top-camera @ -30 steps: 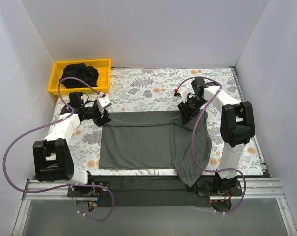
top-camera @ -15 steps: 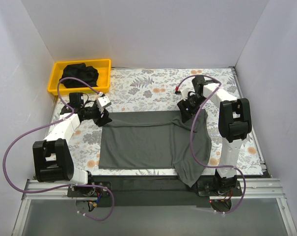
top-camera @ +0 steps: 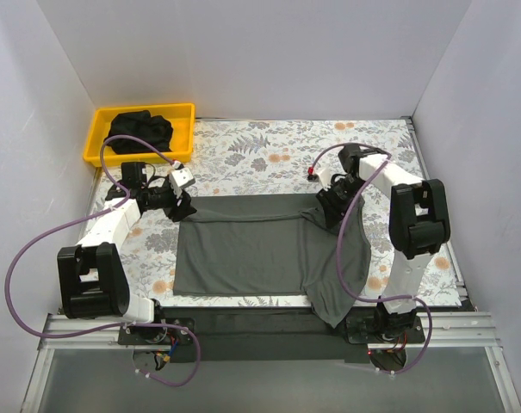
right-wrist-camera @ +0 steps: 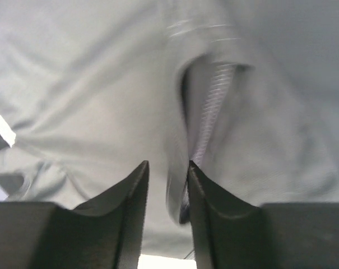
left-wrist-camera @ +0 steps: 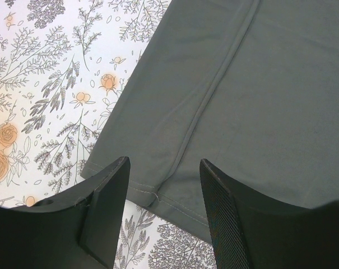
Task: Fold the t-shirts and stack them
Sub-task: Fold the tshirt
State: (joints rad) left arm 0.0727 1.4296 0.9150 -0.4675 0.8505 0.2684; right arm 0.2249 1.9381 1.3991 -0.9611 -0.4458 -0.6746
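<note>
The right gripper (right-wrist-camera: pixel 166 171) is closing on a fold of the grey t-shirt (top-camera: pixel 243 249), which lies spread on the flowered table (top-camera: pixel 269 146), its right side drooping over the near edge. The left gripper (left-wrist-camera: pixel 163 171) hangs, fingers apart, over the shirt's far-left corner.

One dark grey t-shirt (top-camera: pixel 243 249) flat mid-table, right side rumpled, hanging over near edge. Crumpled black t-shirt heap (top-camera: pixel 140 131) in yellow tray (top-camera: pixel 144 107), far left.
</note>
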